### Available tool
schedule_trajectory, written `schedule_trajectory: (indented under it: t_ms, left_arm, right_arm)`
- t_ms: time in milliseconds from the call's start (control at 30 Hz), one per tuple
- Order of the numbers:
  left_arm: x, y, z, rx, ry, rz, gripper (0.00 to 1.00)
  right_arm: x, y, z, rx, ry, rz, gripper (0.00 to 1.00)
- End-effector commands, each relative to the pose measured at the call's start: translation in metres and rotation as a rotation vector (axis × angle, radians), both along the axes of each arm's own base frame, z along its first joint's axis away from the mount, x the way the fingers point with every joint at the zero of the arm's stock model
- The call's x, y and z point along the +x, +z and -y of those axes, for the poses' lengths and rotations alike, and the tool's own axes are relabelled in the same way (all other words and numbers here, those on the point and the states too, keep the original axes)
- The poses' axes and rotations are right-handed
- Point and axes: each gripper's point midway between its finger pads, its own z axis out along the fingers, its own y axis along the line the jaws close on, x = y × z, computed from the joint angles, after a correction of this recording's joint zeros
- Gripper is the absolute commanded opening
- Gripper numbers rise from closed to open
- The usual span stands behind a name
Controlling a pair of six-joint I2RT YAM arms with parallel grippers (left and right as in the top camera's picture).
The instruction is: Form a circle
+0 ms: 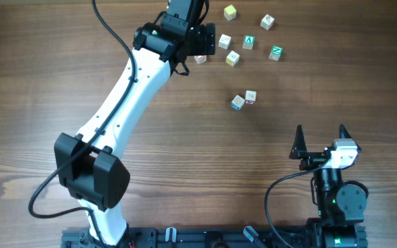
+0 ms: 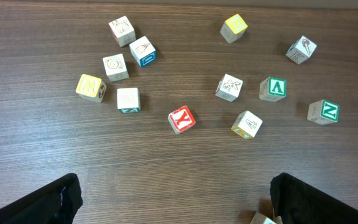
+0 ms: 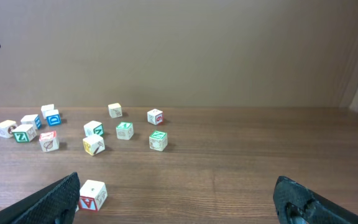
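Observation:
Small pale wooden letter cubes lie loosely scattered at the far side of the table; no circle shows among them. In the left wrist view I see a red Y cube (image 2: 181, 119), a green A cube (image 2: 273, 88), a green Z cube (image 2: 323, 111) and a loose group at the left (image 2: 115, 66). My left gripper (image 2: 176, 200) hangs open above the table near them, holding nothing. A red-marked cube (image 1: 251, 96) and a blue-marked cube (image 1: 237, 102) sit apart, nearer the middle. My right gripper (image 1: 320, 134) stands open at the front right, away from the cubes.
The left arm (image 1: 126, 96) stretches diagonally across the table and hides some cubes from overhead. A red V cube (image 3: 92, 194) lies just beside the right gripper's left finger in the right wrist view. A plain wall stands behind the table.

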Motion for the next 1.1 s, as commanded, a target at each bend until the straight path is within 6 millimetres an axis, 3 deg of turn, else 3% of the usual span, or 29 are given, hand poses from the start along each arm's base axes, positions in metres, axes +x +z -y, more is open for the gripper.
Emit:
schedule_trajectory:
  t_ms: [0, 233, 300, 400, 533, 567, 667, 833, 1067]
  left_arm:
    - [0.001, 0.018, -0.003, -0.004, 0.003, 0.038, 1.0]
    - [0.001, 0.018, -0.003, -0.004, 0.003, 0.038, 1.0]
    - [0.001, 0.018, -0.003, -0.004, 0.003, 0.038, 1.0]
    - [0.001, 0.018, -0.003, -0.004, 0.003, 0.038, 1.0]
    - [0.001, 0.018, -0.003, -0.004, 0.003, 0.038, 1.0]
    - [0.001, 0.018, -0.003, -0.004, 0.003, 0.038, 1.0]
    - [0.001, 0.018, -0.003, -0.004, 0.003, 0.038, 1.0]
    - [0.001, 0.018, -0.003, -0.004, 0.003, 0.038, 1.0]
    - [0.001, 0.018, -0.003, -0.004, 0.003, 0.038, 1.0]
  right_arm:
    - [-0.001, 0.002, -0.004, -0.017, 0.019, 0.012, 1.0]
    - [-0.001, 0.003, -0.003, -0.015, 0.014, 0.014, 1.0]
    - [-0.002, 0.019, -0.014, 0.083, 0.082, 0.077, 1.0]
    - [-0.007, 0.029, -0.041, 0.496, 0.262, 0.059, 1.0]
    - [-0.007, 0.026, -0.042, 0.989, 0.272, -0.027, 1.0]
    - [-0.007, 0.027, -0.042, 1.035, 0.276, -0.028, 1.0]
    - [-0.017, 0.053, -0.06, 0.804, 0.415, 0.049, 1.0]
    - [-0.018, 0.082, -0.059, 0.693, 0.408, 0.074, 1.0]
    - [0.02, 0.107, -0.068, 0.514, 0.378, -0.133, 1.0]
